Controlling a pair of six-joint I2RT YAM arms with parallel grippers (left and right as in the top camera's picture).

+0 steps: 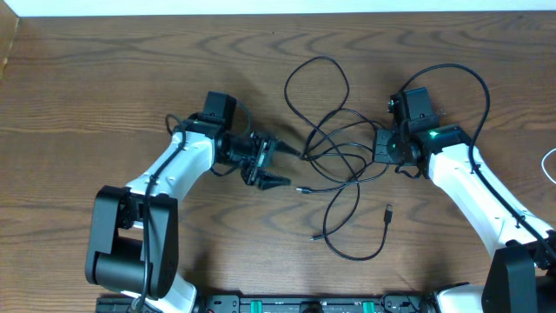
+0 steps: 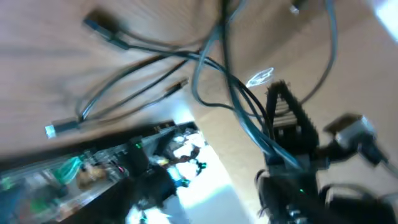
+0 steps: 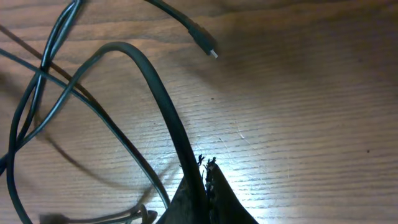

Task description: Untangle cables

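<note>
Where the wooden table [image 1: 78, 78] runs closest to the arms' mounts, a near loop [image 1: 356, 256] of the cables [image 1: 339, 148] lies flat on the wood. It is thin and black. Around it, three small plug ends [image 1: 388, 211] rest apart from one another on bare wood.

Further in, the two arms face each other across the tangle. The left gripper [image 1: 282, 163] points at the tangle's left side with its jaws spread wide and nothing between them. A bend in the strands lies just beside its upper fingertip, though contact cannot be judged from above. Its wrist view is badly blurred: one ribbed finger [image 2: 287, 118] shows, with black strands running across it, and whether they touch it cannot be told.

The right gripper [image 1: 376, 149] sits at the tangle's right side. Its own camera shows the fingers pinched together on a single black strand [image 3: 155, 93]. That strand rises from the fingertips and arcs to the left over the wood. Thinner strands cross one another to the left of it, and one plug tip lies loose near the top of that view.

Between the two grippers the black cords cross several times in a loose knot. Beyond the knot, a far loop [image 1: 317, 78] reaches toward the table's far edge. A white cord [image 1: 547, 165] curves in at the right edge of the overhead view, well apart from the black tangle.
</note>
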